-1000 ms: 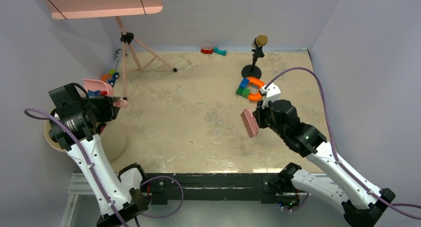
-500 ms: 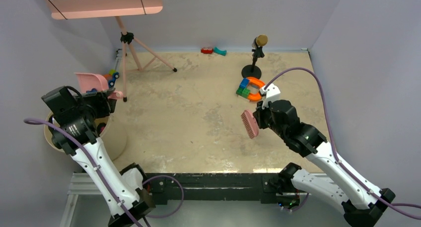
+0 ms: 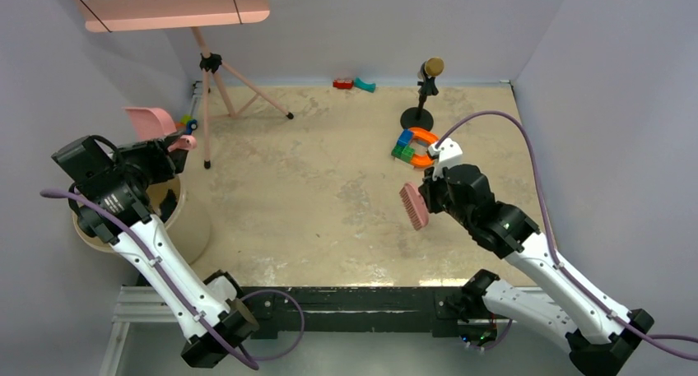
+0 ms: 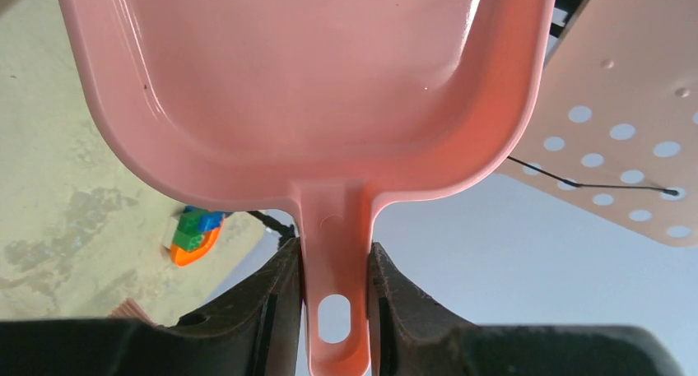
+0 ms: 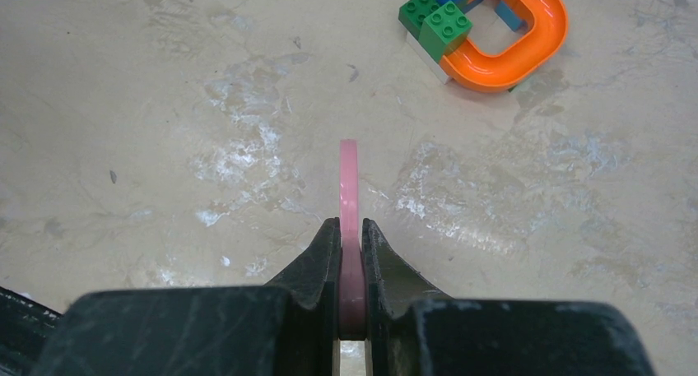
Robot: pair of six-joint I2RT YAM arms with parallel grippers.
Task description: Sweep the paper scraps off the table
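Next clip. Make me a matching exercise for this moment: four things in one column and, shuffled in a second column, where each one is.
Things:
1. dustpan
2. brush
3. orange horseshoe
4. red and teal toys

Places:
A. at the far edge of the table
B. clamped in the right gripper
C. lying on the table against green and blue blocks
D. held by its handle in the left gripper

Pairs: 1-D, 2-B, 3-C, 4-A

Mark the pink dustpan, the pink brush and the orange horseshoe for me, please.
pink dustpan (image 4: 313,80): left wrist view, middle of the pan's floor.
pink brush (image 3: 413,205): top external view, bristle head.
orange horseshoe (image 5: 494,73): right wrist view, lower stretch of the orange curve.
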